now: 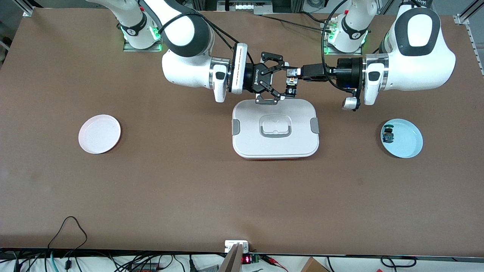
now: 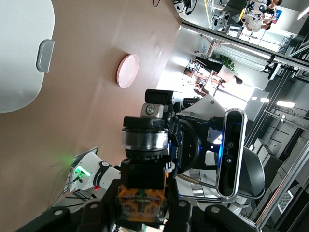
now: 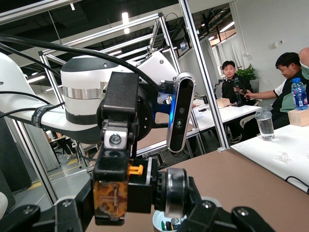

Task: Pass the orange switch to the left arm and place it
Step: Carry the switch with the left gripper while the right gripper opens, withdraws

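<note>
The orange switch [image 1: 291, 80], a small black part with an orange end, hangs in the air between the two grippers, above the edge of the white box [image 1: 275, 147] that lies nearest the robots' bases. My left gripper [image 1: 293, 81] is closing on its sides; the left wrist view shows the switch [image 2: 144, 174] between that gripper's [image 2: 142, 215] fingers. My right gripper [image 1: 283, 82] spans the switch lengthwise, and its pads touch both ends. The right wrist view shows the switch [image 3: 111, 193] filling that gripper's [image 3: 137, 210] gap.
A pale pink plate [image 1: 99, 134] lies toward the right arm's end of the table. A light blue plate [image 1: 406, 145] toward the left arm's end holds a small black part with blue and green [image 1: 387, 135]. Cables hang at the table edge nearest the front camera.
</note>
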You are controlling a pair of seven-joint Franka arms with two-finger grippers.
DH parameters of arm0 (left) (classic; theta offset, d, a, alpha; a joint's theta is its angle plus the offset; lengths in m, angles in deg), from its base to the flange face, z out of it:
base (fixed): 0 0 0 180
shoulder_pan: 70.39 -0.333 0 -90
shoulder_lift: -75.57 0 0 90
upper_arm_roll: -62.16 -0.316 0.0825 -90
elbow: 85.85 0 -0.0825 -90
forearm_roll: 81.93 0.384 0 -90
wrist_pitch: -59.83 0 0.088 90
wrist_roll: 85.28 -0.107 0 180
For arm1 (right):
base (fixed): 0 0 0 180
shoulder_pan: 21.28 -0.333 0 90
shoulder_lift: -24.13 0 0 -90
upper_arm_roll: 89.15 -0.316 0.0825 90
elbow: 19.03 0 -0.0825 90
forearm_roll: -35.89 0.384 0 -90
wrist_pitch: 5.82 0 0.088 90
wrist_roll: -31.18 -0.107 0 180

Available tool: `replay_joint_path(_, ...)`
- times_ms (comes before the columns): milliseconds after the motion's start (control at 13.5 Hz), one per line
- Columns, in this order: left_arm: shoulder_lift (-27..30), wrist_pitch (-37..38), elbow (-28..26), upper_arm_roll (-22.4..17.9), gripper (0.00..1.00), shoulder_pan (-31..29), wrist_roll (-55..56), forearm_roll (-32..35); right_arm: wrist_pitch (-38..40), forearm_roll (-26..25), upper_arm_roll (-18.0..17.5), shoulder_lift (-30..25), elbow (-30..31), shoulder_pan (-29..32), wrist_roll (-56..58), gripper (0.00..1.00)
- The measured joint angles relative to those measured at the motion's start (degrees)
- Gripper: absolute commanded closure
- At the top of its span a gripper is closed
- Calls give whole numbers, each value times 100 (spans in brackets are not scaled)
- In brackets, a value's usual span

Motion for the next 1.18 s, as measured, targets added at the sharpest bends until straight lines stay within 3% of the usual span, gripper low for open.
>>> replay_joint_path(74, 0, 0, 12, 0, 100, -1, 0, 0, 2, 0, 2, 0, -10, 0, 0, 94)
replay_joint_path(222, 0, 0, 26, 0, 100, -2, -7, 0, 2, 2, 4, 0, -21, 0, 0, 0)
replay_joint_path(739, -37, 259, 46, -34, 100, -355, -435, 163, 0, 6, 19, -40, -30, -1, -92, 0)
replay_joint_path(1035, -246, 1320, 407, -67, 100, -1464, -707, 2047, -12, 6, 67, -105, 3, 82, -150, 0)
replay_joint_path(1183, -565, 1457, 588, -91, 100, -2103, -1362, 3525, 171, 6, 79, -261, 157, 299, -240, 0)
